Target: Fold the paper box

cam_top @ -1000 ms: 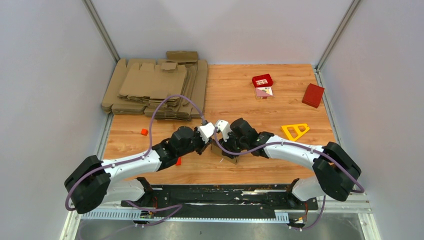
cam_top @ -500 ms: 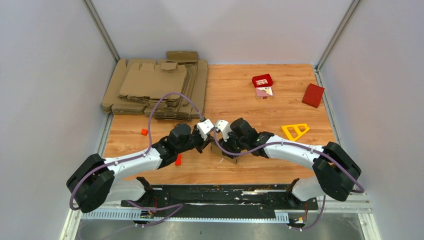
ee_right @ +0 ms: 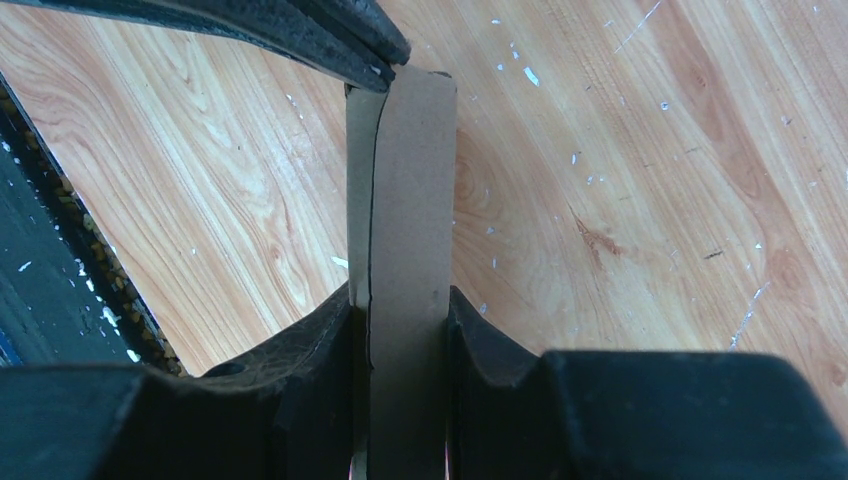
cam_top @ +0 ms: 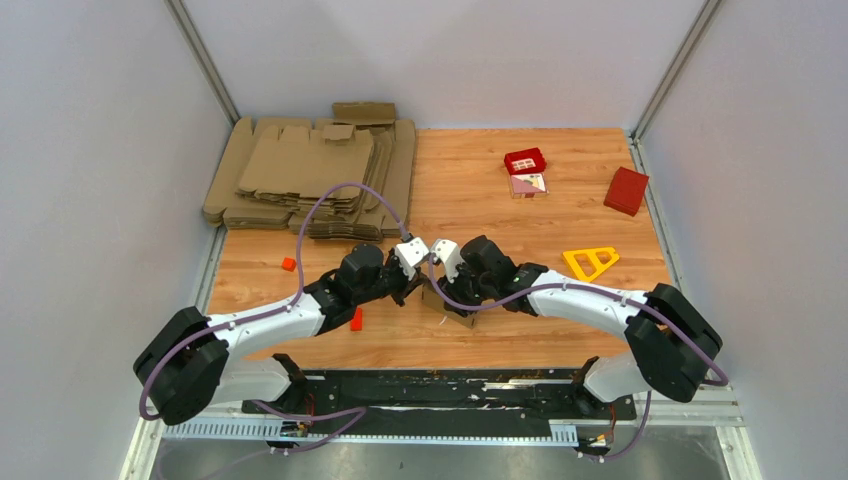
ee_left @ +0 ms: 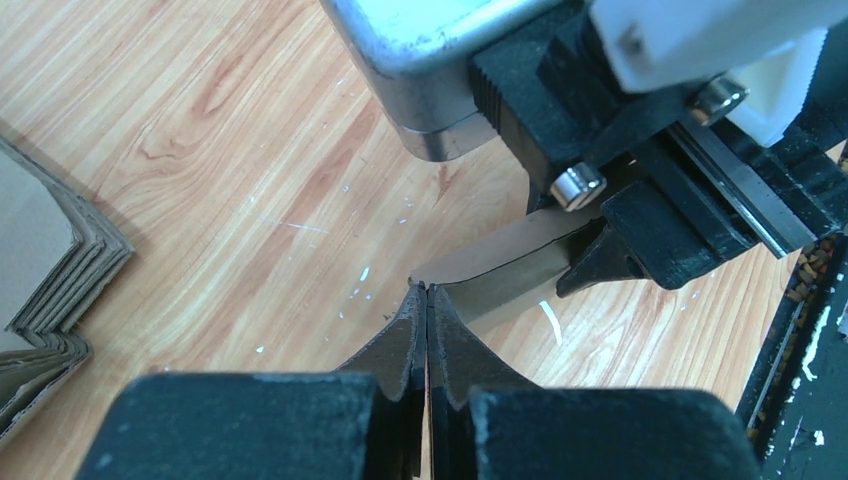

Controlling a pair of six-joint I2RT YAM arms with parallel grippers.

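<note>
The paper box is a narrow brown cardboard piece held edge-up just above the wood, low in the middle of the top view. My right gripper is shut on it, one finger on each face. My left gripper is shut, its fingers pressed flat together. Its tips touch the far end corner of the box, and the right wrist view shows those fingers at the box's top left corner. I cannot tell whether a flap edge is pinched between them. Both grippers meet nose to nose.
A big pile of flat cardboard blanks fills the back left. A red box, a small red tray and a yellow triangle lie to the right. An orange block and a red block sit left. The black rail runs along the near edge.
My left gripper has closed its jaws fully and edged right, up against the box end. The right gripper has kept its grip without moving.
</note>
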